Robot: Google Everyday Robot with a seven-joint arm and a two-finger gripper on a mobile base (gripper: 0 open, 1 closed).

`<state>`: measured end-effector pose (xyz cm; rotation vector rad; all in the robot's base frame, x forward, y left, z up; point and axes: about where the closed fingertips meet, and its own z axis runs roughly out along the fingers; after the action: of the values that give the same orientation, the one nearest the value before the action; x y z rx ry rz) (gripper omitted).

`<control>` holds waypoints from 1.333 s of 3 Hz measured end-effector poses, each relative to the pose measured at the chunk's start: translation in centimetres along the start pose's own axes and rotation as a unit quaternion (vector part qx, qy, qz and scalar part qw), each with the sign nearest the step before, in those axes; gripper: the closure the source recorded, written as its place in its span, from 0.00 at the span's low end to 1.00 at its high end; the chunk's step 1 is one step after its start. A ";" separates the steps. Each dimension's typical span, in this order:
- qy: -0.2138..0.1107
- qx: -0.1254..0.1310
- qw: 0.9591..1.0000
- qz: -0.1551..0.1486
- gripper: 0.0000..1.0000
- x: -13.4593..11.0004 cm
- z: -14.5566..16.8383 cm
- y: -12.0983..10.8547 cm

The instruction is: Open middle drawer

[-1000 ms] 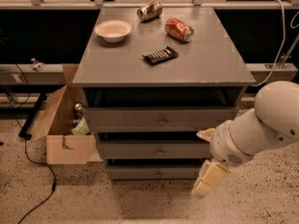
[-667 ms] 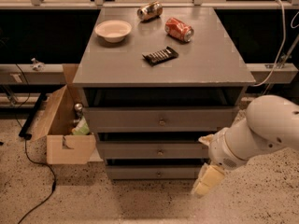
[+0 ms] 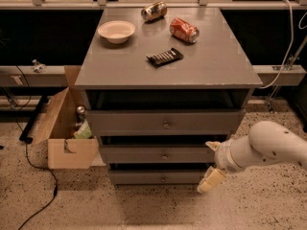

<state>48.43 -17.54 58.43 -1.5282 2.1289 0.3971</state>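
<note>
The middle drawer is the second of three grey drawers in the cabinet, shut, with a small round knob at its centre. The taller top drawer and the lowest drawer are shut too. My gripper is at the cabinet's lower right corner, level with the middle drawer's right end. Its fingers are spread, one fingertip up by the drawer front and the other finger lower, holding nothing. It is well to the right of the knob.
On the cabinet top lie a white bowl, a tipped brown can, a tipped red can and a dark snack bar. An open cardboard box stands left of the cabinet. A black cable runs over the speckled floor.
My arm has dropped lower and shifted slightly to the left, so less of it covers the cabinet. The gripper stays near the drawers' right end. The drawers have not moved.
</note>
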 end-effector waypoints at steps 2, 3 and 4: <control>-0.039 -0.001 0.999 -0.002 0.00 1.6 3.9 -2.3; -0.032 -0.012 0.998 -0.053 0.00 2.2 7.5 -4.8; -0.029 -0.014 0.995 -0.099 0.00 2.2 9.7 -6.5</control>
<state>56.13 -16.65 49.43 -1.7039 1.9121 0.3974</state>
